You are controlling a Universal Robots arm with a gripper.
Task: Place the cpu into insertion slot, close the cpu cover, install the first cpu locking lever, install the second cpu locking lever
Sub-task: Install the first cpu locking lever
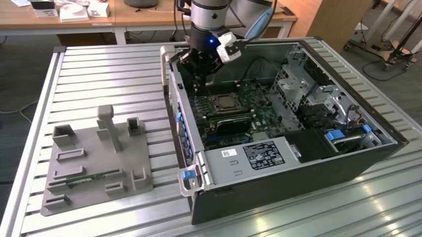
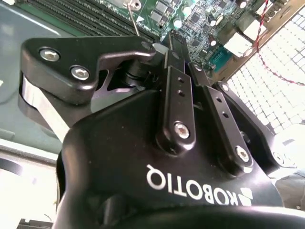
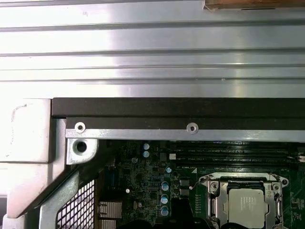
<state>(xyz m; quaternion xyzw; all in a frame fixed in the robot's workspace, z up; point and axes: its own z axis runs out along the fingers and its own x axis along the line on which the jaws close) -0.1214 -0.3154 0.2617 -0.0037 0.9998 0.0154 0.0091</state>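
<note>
The cpu (image 3: 245, 205) lies flat in the insertion slot (image 3: 212, 200) on the green motherboard, its silver-grey top facing up. The cpu cover (image 3: 245, 183) lies down around it as a silver frame. In the exterior view the cpu (image 1: 226, 102) sits just in front of and below my gripper (image 1: 205, 81), which hangs inside the open computer case, toward the case's back wall. In the second wrist view my gripper (image 2: 169, 40) looks shut, holding nothing, with a thin upright metal lever (image 2: 134, 21) just beyond its tips.
The open computer case (image 1: 369, 128) lies on a slatted metal table (image 1: 99, 74). Long black memory slots (image 3: 228, 150) run beside the socket. A grey fixture plate (image 1: 92, 163) with a green card sits to the exterior view's left. The power supply (image 1: 257, 155) fills the case's near end.
</note>
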